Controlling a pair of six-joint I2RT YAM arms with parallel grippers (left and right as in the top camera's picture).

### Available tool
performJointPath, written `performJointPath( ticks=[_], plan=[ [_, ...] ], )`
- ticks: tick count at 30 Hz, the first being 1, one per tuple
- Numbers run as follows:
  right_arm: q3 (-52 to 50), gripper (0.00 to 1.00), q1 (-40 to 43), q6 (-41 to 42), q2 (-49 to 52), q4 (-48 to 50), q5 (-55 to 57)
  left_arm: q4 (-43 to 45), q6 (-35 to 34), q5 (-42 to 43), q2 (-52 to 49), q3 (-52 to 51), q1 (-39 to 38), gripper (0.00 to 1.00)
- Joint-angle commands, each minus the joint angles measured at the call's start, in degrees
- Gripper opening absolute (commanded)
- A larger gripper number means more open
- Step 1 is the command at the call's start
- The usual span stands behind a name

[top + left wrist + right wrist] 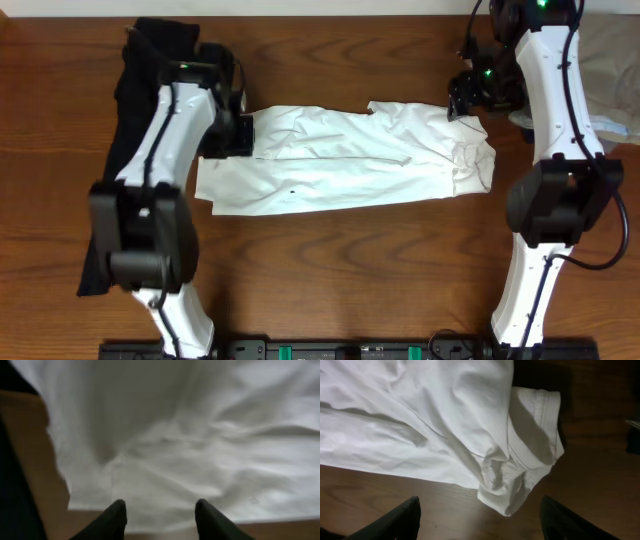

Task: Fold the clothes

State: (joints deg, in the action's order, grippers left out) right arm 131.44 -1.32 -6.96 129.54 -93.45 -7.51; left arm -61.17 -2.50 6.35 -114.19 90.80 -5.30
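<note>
The left gripper (160, 506) is seen spread open with nothing between its dark fingers (116, 516), held low over the left end of the white shirt (350, 165). The right gripper (481, 507) is likewise parted wide and empty, held above the shirt's right end, where a hemmed sleeve (535, 425) is bunched and creased. The shirt is laid lengthwise across the middle of the wooden table (330, 280), gathered into a long wrinkled band between the two arms. A black garment (150, 60) is stretched along the table's left side, partly hidden beneath the left arm, near the shirt's left end
</note>
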Motion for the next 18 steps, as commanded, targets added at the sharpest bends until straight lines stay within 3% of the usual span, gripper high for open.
performJointPath(
  ticks=[1,8,18],
  plan=[
    [0.57,0.74,-0.48,-0.92,-0.09,0.11,-0.48,0.92,4.04,-2.89,-2.80,-0.33,1.40,0.48],
    [0.57,0.73,-0.48,-0.92,-0.09,1.20,-0.48,3.80,7.41,-2.93,-5.81,-0.26,2.99,0.48],
    [0.57,0.77,-0.48,-0.87,-0.09,3.08,-0.48,2.54,8.96,-2.91,-0.17,0.72,1.57,0.48]
  ],
)
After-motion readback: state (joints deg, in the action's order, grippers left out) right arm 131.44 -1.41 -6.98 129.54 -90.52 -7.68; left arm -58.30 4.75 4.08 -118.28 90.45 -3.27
